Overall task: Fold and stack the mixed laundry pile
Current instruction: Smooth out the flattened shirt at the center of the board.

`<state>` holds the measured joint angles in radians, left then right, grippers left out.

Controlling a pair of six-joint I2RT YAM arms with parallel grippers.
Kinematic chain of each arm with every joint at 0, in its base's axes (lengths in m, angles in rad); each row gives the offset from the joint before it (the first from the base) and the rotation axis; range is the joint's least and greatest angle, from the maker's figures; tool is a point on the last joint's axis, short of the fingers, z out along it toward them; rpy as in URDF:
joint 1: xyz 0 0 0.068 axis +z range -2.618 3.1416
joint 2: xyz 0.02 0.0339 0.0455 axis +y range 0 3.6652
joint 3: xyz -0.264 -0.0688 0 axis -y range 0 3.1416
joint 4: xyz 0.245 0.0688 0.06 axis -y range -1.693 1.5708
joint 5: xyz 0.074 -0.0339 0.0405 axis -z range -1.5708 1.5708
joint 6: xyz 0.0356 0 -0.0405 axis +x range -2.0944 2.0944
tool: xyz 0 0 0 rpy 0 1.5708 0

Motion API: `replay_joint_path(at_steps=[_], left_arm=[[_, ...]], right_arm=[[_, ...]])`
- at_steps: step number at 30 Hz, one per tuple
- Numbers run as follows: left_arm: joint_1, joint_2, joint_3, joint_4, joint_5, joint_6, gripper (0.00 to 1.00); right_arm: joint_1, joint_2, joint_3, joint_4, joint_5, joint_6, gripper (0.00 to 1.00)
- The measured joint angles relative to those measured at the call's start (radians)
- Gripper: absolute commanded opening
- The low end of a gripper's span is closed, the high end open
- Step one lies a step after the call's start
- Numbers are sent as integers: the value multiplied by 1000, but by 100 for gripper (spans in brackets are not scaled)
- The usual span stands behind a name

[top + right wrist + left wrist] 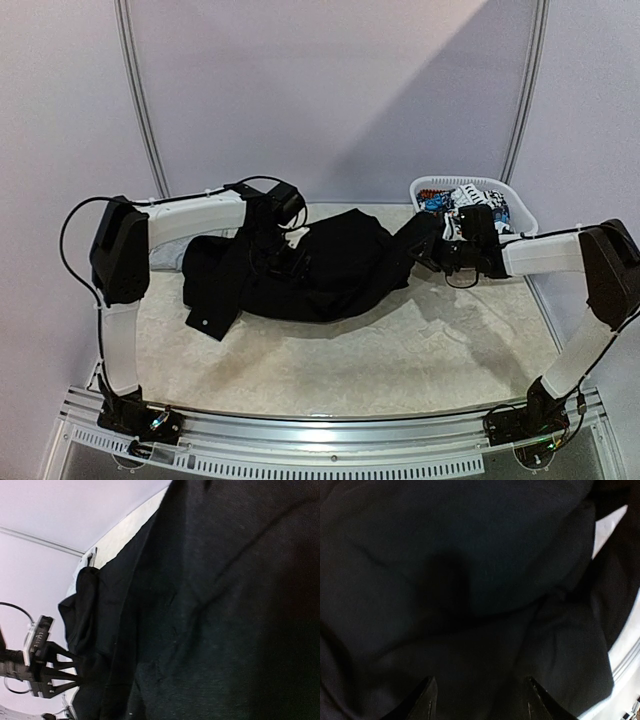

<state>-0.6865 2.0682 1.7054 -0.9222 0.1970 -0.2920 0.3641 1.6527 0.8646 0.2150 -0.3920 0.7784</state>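
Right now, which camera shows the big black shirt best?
The top camera: it shows nearly the whole black garment lying on the table. Both wrist cameras are too close, showing only dark folds of it.

Pale lilac wall (330,90) with slanting shadow, curved metal poles (141,100), beige mottled tabletop (350,360)

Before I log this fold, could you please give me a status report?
Left fingers open over black garment. Right arm at its right end, fingers hidden. Basket just behind.

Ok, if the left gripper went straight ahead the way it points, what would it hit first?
The black garment: it fills the view beyond the open left gripper, though depth is unclear.
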Motion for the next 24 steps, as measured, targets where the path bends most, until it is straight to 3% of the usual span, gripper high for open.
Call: replay_joint_path(at_steps=[4,9,17,24], left_arm=[[0,90,80,-21,2,7,58],[0,234,240,-70,-8,12,58],[10,405,462,-130,-30,11,58],[37,471,555,-171,-36,11,58]], right_arm=[[0,0,40,-64,-21,-1,4],[24,-24,213,-369,-6,-77,2],[230,-136,507,-864,21,-281,3],[372,-174,628,-1020,-48,-296,3]])
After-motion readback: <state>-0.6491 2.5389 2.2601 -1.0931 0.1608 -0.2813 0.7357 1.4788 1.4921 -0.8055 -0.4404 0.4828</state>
